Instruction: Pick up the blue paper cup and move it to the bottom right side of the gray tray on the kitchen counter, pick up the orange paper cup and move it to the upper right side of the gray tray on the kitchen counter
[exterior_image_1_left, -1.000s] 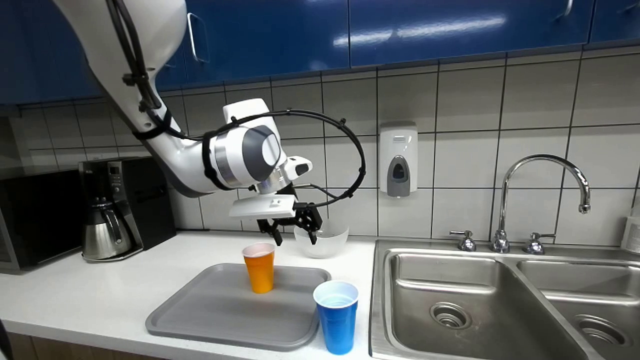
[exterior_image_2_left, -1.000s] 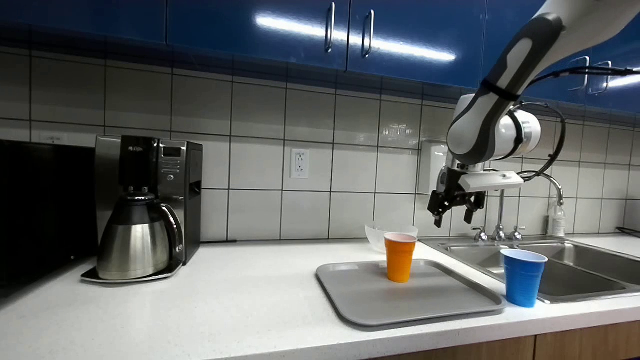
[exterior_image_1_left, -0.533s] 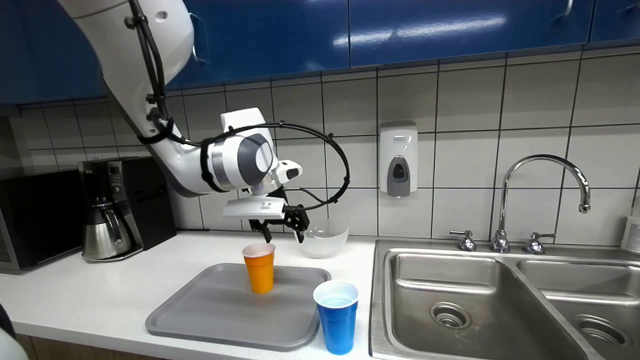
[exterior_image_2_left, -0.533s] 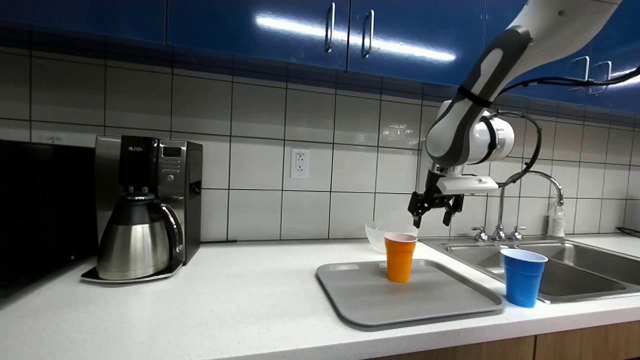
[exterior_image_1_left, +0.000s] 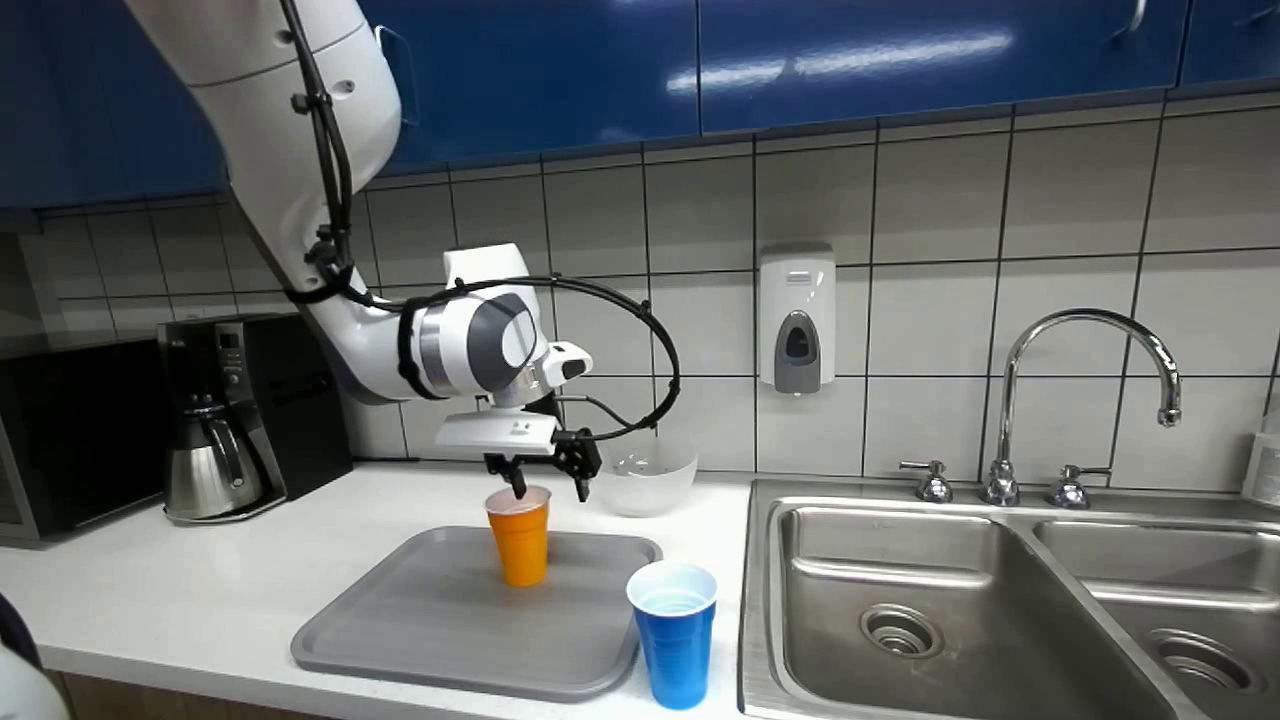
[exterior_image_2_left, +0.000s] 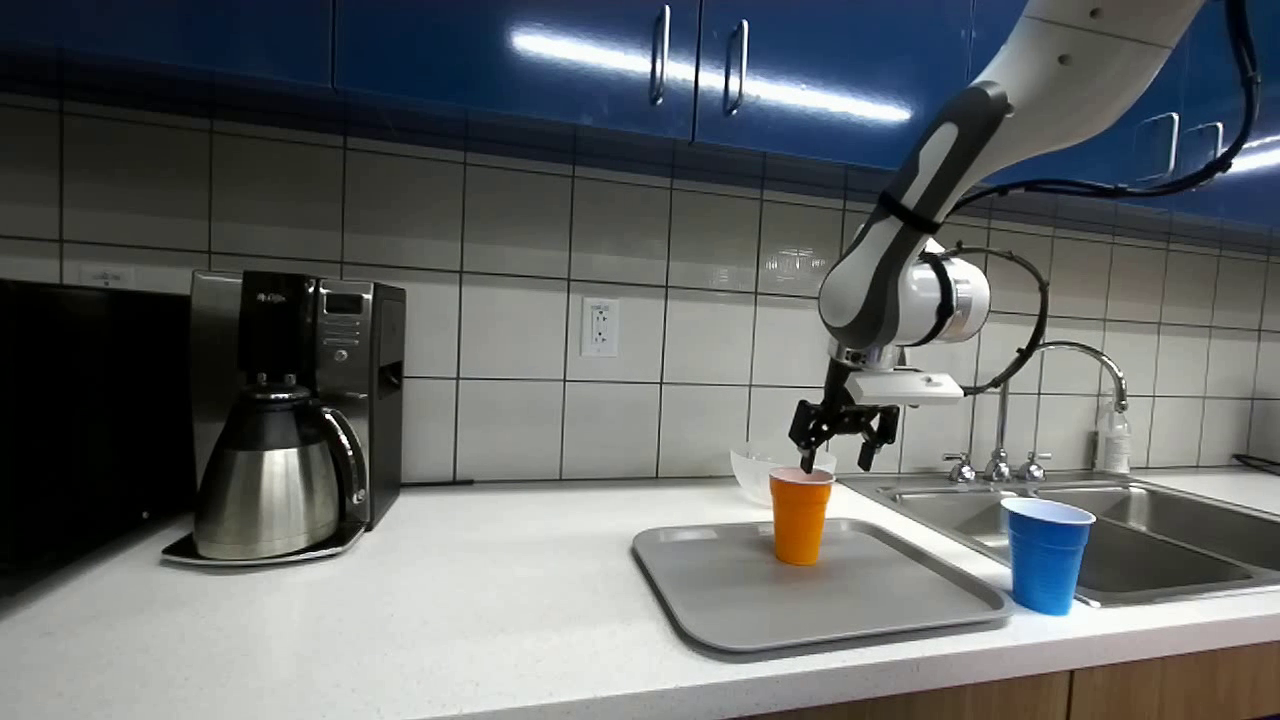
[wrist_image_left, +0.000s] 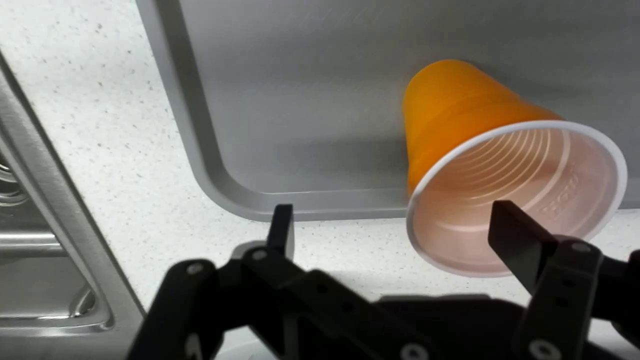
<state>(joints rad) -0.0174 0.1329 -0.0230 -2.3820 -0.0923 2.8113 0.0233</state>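
The orange paper cup (exterior_image_1_left: 522, 550) stands upright on the gray tray (exterior_image_1_left: 440, 630), near its back edge. Cup (exterior_image_2_left: 798, 525) and tray (exterior_image_2_left: 750, 615) also show in an exterior view. My gripper (exterior_image_1_left: 551, 494) is open and empty, at rim height. In the wrist view, one finger of the gripper (wrist_image_left: 393, 205) overlaps the mouth of the orange cup (wrist_image_left: 445, 110); the other is beside the cup, over the tray's edge. I cannot tell whether a finger touches the cup. The blue paper cup (exterior_image_1_left: 676, 645) stands upright on the kitchen counter (exterior_image_1_left: 180, 590) beside the tray's front corner, out of the wrist view.
A clear bowl (exterior_image_1_left: 648, 490) stands behind the tray against the tiled wall. The steel sink (exterior_image_1_left: 900, 560) with its faucet (exterior_image_1_left: 1090, 318) lies beside the blue cup. A coffee maker (exterior_image_2_left: 290, 430) stands on the far side of the counter. Blue cabinets (exterior_image_2_left: 520, 60) hang above.
The gripper has moved down and toward the orange cup, away from the sink side, and one finger now overlaps the cup's mouth. It stays open. Both cups and the tray have not moved.
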